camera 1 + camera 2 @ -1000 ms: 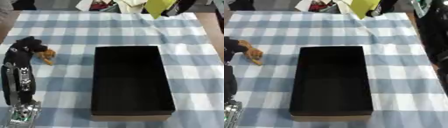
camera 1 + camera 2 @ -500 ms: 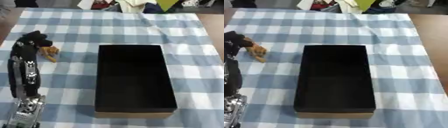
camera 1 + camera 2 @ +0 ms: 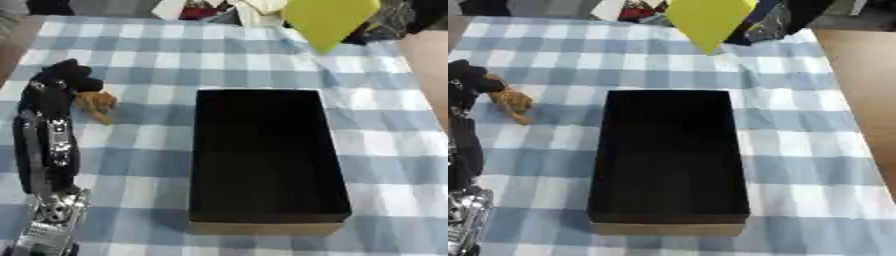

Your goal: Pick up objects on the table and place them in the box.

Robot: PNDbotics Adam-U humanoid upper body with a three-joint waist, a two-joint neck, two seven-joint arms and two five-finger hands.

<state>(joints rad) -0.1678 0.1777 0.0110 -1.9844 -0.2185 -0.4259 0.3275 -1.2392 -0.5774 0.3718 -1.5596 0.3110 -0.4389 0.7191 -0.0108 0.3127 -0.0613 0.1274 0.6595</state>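
The left hand (image 3: 63,80) sits near the left edge of the tabletop (image 3: 157,55), its black fingers raised well above the cloth near a small orange-brown toy (image 3: 94,102). The toy's body and legs stick out to the right of the fingers, but the hand is not holding it. The toy looks to be resting on the cloth, not yet raised, though that is hard to judge. The arm runs straight back toward the near left corner.

Just right of the toy, with a strip of cloth between them, lies the box (image 3: 262,155): long, black inside, open and empty, its long side running from near edge to far edge. That leaves a short sideways carry to drop the toy in.

The right hand shows partly at the top of both views, holding a yellow block.
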